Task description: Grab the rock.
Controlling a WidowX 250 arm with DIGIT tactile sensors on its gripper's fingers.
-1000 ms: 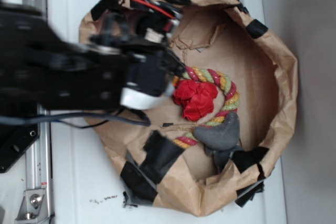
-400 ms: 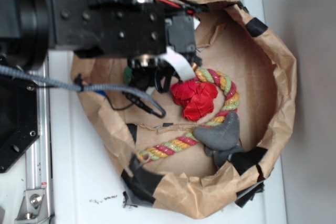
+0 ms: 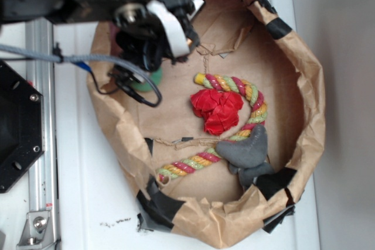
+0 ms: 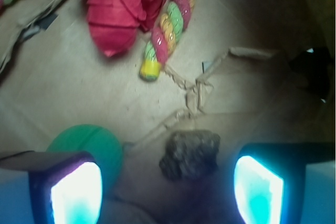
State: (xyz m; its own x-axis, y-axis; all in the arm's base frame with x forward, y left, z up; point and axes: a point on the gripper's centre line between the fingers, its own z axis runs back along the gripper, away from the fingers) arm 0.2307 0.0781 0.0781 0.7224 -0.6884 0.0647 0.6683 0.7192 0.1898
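In the wrist view the rock (image 4: pixel 189 153), a dark brown jagged lump, lies on the brown paper floor between my two glowing fingers, nearer the right one and not touched by either. My gripper (image 4: pixel 167 190) is open and empty, its jaws wide apart. The green ball (image 4: pixel 86 145) sits just beyond my left finger (image 4: pixel 76 192). In the exterior view my gripper (image 3: pixel 143 62) hangs over the upper left of the paper nest and hides the rock; only a bit of the green ball (image 3: pixel 146 81) shows under it.
The crumpled brown paper nest wall (image 3: pixel 307 86) with black tape rings the area. Inside lie a multicoloured rope toy (image 3: pixel 249 100), a red crumpled cloth (image 3: pixel 218 109) and a grey plush toy (image 3: pixel 247 150). A loose cable (image 3: pixel 111 68) hangs off the arm.
The arm has moved level toward the nest's upper left corner, uncovering the rope's left end and more of the paper floor. The toys have not moved.
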